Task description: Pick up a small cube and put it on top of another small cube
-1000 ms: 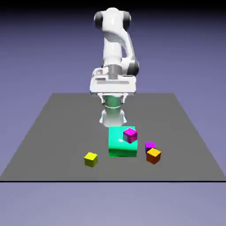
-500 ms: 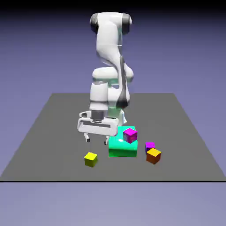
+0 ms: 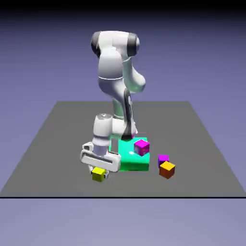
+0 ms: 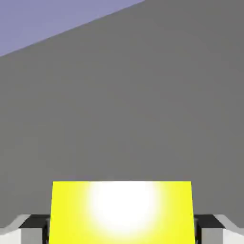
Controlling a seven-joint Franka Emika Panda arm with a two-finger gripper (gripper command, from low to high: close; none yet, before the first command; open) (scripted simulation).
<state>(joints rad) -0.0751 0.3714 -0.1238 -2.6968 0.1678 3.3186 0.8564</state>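
The small yellow cube [image 3: 99,175] rests on the grey table, left of the big green block [image 3: 133,156]. My gripper [image 3: 99,172] has come down over it, a finger on each side, and is shut on it. In the hand view the yellow cube [image 4: 122,212] fills the bottom middle between the two grey fingertips [image 4: 28,228], which press against its left and right faces. Other small cubes stand to the right: a magenta cube [image 3: 141,146] on the green block, a purple cube [image 3: 163,158] and an orange cube with a yellowish top [image 3: 167,169] on the table.
The green block sits just right of my hand, close to the wrist. The table's front edge [image 3: 123,196] runs a short way in front of the yellow cube. Bare grey table [image 4: 143,95] fills the hand view beyond the cube.
The arm has swung down and toward the exterior view's left, from above the green block to the yellow cube. The jaws were open half a second ago and are now closed on the cube.
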